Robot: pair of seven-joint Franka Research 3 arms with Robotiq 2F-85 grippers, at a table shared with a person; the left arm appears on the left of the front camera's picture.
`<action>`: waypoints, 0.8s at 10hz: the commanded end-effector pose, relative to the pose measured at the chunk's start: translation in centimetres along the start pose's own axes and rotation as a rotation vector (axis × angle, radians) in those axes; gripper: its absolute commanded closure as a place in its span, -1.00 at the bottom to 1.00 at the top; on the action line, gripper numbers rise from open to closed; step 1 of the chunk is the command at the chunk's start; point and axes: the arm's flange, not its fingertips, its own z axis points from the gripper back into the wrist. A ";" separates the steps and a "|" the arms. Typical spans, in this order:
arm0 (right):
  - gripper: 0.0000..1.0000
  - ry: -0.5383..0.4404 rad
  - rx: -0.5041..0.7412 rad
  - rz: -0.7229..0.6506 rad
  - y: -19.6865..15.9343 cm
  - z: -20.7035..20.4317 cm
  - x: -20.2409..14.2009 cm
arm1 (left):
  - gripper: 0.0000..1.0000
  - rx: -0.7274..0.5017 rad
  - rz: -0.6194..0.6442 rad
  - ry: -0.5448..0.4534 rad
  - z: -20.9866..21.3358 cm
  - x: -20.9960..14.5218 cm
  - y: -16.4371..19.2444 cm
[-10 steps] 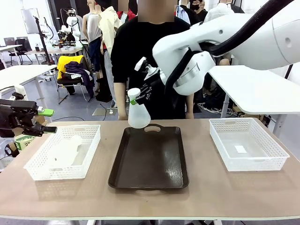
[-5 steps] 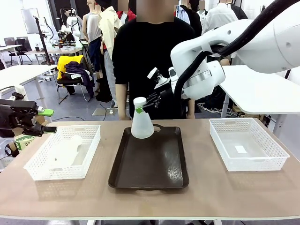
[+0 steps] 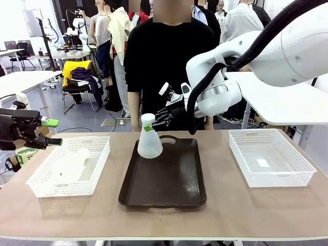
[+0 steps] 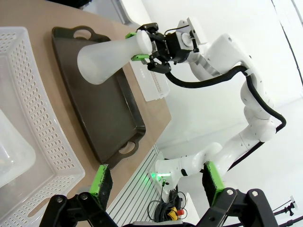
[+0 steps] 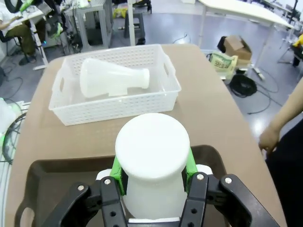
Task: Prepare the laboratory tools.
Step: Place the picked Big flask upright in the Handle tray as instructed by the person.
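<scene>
We see the right gripper [image 3: 149, 125] reaching in from the right side, its two fingers clamped on the narrow neck of a frosted white flask [image 3: 150, 142]. The right wrist view confirms the grip: the green pads [image 5: 118, 171] press on both sides of the neck just under the flask's round top. The flask stands nearly upright, its wide base over the far left corner of the dark brown tray [image 3: 164, 184]. We cannot tell whether the base touches the tray floor or hangs just above it.

A second flask [image 3: 72, 164] lies on its side inside the white basket [image 3: 61, 188] at the left end of the table [image 3: 230, 215]. In the right wrist view we see it resting against the basket floor, with nothing touching it.

The left gripper [image 3: 53, 131] hovers beyond the left edge of the table, just beside the left basket and well apart from both flasks. Its jaws stand wide and empty, and we see the same in the left wrist view, where nothing sits between the two green pads.

Another white basket [image 3: 277, 179] stands at the right end of the table, with only a small white slip on its floor. A person in black [image 3: 164, 56] stands at the far side, behind the tray, arms down and not touching anything on the table.
</scene>
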 end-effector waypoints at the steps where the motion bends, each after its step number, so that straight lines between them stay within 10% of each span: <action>1: 1.00 -0.029 -0.001 -0.004 -0.1 0.0 -1.0 | -1.00 -0.017 -0.008 -0.012 0.1 0.0 0.0; 6: 1.00 0.076 0.017 -0.030 -0.2 -0.3 -1.9 | -1.00 -0.017 -0.008 -0.012 0.1 0.0 0.0; 8: 0.65 0.083 0.039 -0.038 -0.3 -0.5 -2.0 | -1.00 -0.017 -0.008 -0.012 0.1 0.0 0.0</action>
